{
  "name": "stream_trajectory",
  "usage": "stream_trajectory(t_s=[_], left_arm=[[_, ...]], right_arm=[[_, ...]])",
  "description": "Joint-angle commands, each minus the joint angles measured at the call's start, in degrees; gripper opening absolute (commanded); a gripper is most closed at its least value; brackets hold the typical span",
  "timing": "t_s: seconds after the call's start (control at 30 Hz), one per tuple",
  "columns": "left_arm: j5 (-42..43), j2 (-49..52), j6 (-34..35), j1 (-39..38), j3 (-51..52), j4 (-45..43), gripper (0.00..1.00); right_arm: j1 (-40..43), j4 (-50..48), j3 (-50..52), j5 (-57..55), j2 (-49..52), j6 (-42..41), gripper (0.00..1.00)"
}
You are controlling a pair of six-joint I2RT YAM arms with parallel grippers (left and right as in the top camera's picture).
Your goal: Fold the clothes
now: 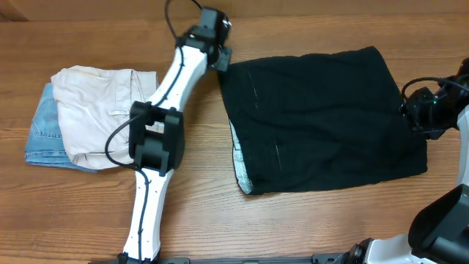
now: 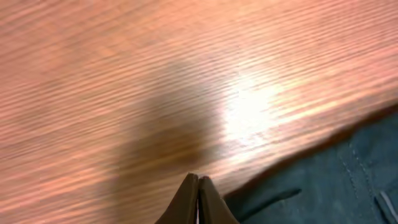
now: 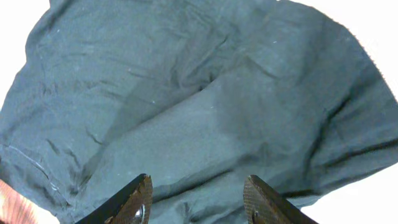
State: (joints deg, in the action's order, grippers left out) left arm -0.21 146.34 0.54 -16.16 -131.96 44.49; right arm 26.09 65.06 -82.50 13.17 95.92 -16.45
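The black cloth (image 1: 322,121) lies toward the bench's (image 1: 330,227) right edge, long axis left to right. My left pincer (image 2: 199,190), pinched together on nothing, sits just beside its far-left corner; my right pincer (image 3: 199,193) hangs half open over its right end

You have a wooden table (image 1: 88,37), grained and smooth, with a glossy glare patch in the left wrist view. Your black garment (image 1: 315,117) is matt woven cloth, creased and lint-flecked. The beige garment (image 1: 95,103) is soft matt cloth; the blue garment (image 1: 40,136), faded denim.
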Motion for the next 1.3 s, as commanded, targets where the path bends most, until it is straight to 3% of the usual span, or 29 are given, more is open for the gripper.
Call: stream_trajectory(t_s=[0.0, 0.13, 0.3, 0.53, 0.8, 0.9, 1.03, 1.17, 1.27], left_arm=[[6.4, 0.5, -0.9, -0.8, -10.1, 8.0, 0.15], [13.0, 0.5, -2.6, -2.4, -14.8, 21.2, 0.17], [13.4, 0.7, -3.3, -4.3, -8.9, 24.9, 0.04], [13.3, 0.7, -3.8, -5.8, -0.7, 20.8, 0.04], [2.6, 1.6, -1.4, -2.7, 7.8, -1.6, 0.04], [3.6, 1.9, 2.5, 0.3, 7.7, -6.8, 0.04], [11.6, 1.9, 6.5, 3.6, 5.8, -11.3, 0.04], [19.4, 1.9, 7.2, 5.4, -0.5, -8.5, 0.04], [21.5, 1.9, 4.9, 5.3, -9.3, 4.1, 0.15]], right_arm=[[-0.5, -0.3, -0.2, 0.4, -0.1, 0.4, 0.52], [-0.5, -0.3, -0.2, 0.4, -0.1, 0.4, 0.52], [-0.5, -0.3, -0.2, 0.4, -0.1, 0.4, 0.52], [-0.5, -0.3, -0.2, 0.4, -0.1, 0.4, 0.52], [-0.5, -0.6, -0.2, 0.4, -0.1, 0.2, 0.52], [-0.5, -0.6, -0.2, 0.4, -0.1, 0.2, 0.52], [-0.5, -0.7, -0.2, 0.4, -0.1, 0.2, 0.52], [-0.5, -0.7, -0.2, 0.4, -0.1, 0.2, 0.52], [-0.5, -0.5, -0.2, 0.4, -0.1, 0.2, 0.52]])
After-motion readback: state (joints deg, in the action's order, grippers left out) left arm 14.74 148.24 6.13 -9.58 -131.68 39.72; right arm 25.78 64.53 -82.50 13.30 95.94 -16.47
